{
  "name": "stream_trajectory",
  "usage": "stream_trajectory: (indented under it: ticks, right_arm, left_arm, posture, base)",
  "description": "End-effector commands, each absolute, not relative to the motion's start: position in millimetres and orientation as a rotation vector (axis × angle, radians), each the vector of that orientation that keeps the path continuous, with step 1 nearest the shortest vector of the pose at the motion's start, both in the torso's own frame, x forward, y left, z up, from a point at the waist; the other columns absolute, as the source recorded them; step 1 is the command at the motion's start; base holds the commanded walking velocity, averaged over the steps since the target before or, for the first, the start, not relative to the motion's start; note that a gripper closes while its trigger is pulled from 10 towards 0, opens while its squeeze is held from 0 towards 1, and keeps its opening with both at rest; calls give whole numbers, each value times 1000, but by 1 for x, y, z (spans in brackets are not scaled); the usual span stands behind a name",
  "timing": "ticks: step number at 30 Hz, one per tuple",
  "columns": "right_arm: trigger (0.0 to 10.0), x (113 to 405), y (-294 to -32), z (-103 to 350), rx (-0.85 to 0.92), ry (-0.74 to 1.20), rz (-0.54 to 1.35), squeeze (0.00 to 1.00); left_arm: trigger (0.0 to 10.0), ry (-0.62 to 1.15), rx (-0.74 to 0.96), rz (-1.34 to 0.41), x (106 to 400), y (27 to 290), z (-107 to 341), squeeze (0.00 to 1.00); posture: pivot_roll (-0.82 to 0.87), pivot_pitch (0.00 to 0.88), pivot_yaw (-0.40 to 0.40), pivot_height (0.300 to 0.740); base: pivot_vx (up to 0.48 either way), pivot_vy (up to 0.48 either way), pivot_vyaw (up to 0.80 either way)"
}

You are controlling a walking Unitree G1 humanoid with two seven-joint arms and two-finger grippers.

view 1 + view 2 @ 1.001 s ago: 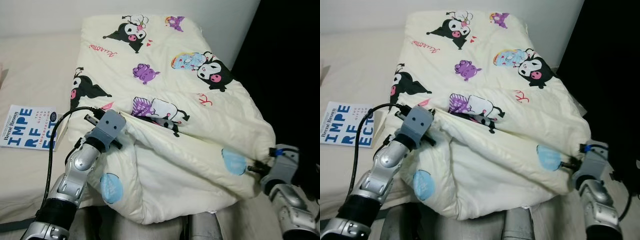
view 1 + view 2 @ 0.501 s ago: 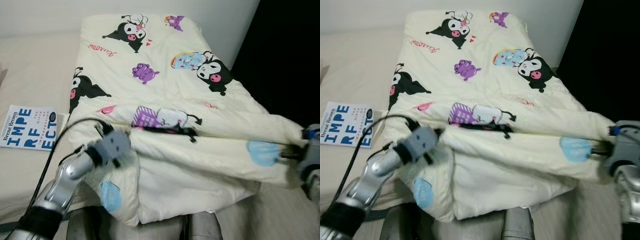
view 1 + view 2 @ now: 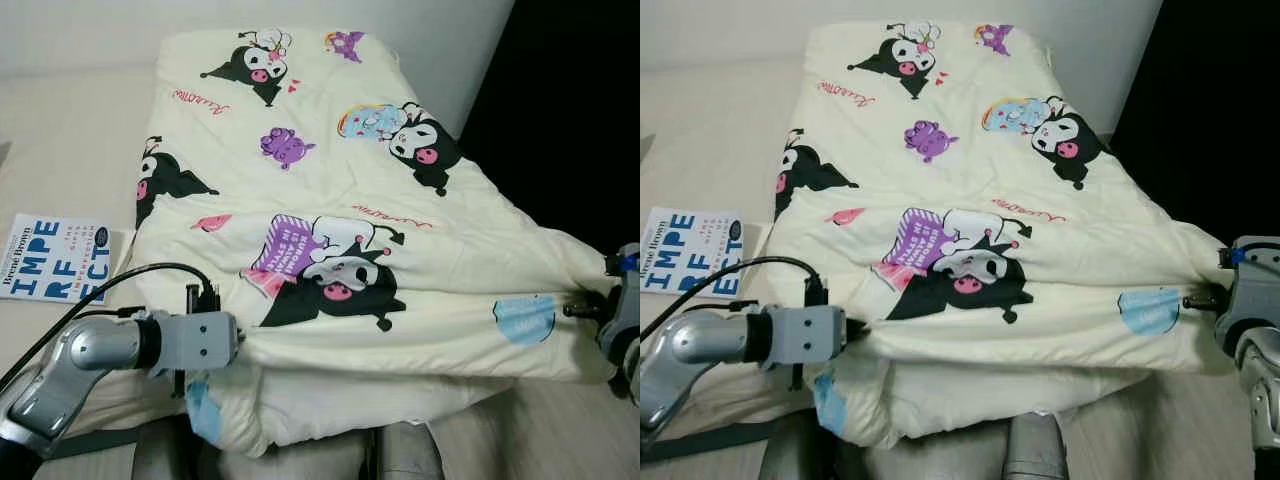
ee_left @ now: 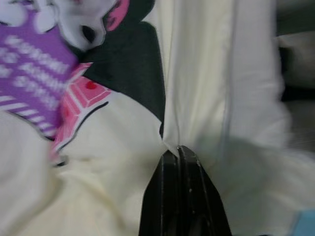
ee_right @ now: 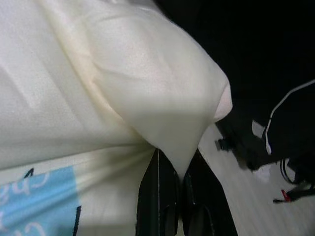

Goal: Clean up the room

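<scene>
Across the bed (image 3: 70, 150), the cartoon-print comforter (image 3: 330, 200) lies with its near folded edge stretched crosswise between the left tool (image 3: 238, 345) and right tool (image 3: 575, 310), each clamped onto a corner.

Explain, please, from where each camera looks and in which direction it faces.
Left eye view: on the head, looking forward and down at the cartoon blanket on the bed; both arms show.
Right eye view: same scene; book on the robot's left.
Left wrist view: along the left tool, shut on the blanket.
Right wrist view: along the right tool, pinching a blanket corner.
All views share the blanket.
</scene>
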State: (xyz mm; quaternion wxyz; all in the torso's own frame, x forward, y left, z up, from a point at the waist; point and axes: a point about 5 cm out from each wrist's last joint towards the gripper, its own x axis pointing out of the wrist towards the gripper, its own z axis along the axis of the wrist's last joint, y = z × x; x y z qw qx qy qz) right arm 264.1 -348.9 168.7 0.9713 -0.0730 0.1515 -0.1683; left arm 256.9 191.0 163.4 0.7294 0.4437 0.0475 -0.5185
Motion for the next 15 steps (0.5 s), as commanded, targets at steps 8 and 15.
stream_trajectory:
  ticks: [8,15]
  right_arm:
    - [0,242,-376,159,-218,443,-504,0]
    - [0,243,-373,159,-223,449,-492,0]
  left_arm:
    - [10000,364,761,-1151,237,208,138,1000]
    - [10000,382,642,-1072,234,208,126,1000]
  posture:
    - [-133,244,-7,471]
    - [-127,246,-8,471]
  base:
    - [0,0,0]
    - [0,0,0]
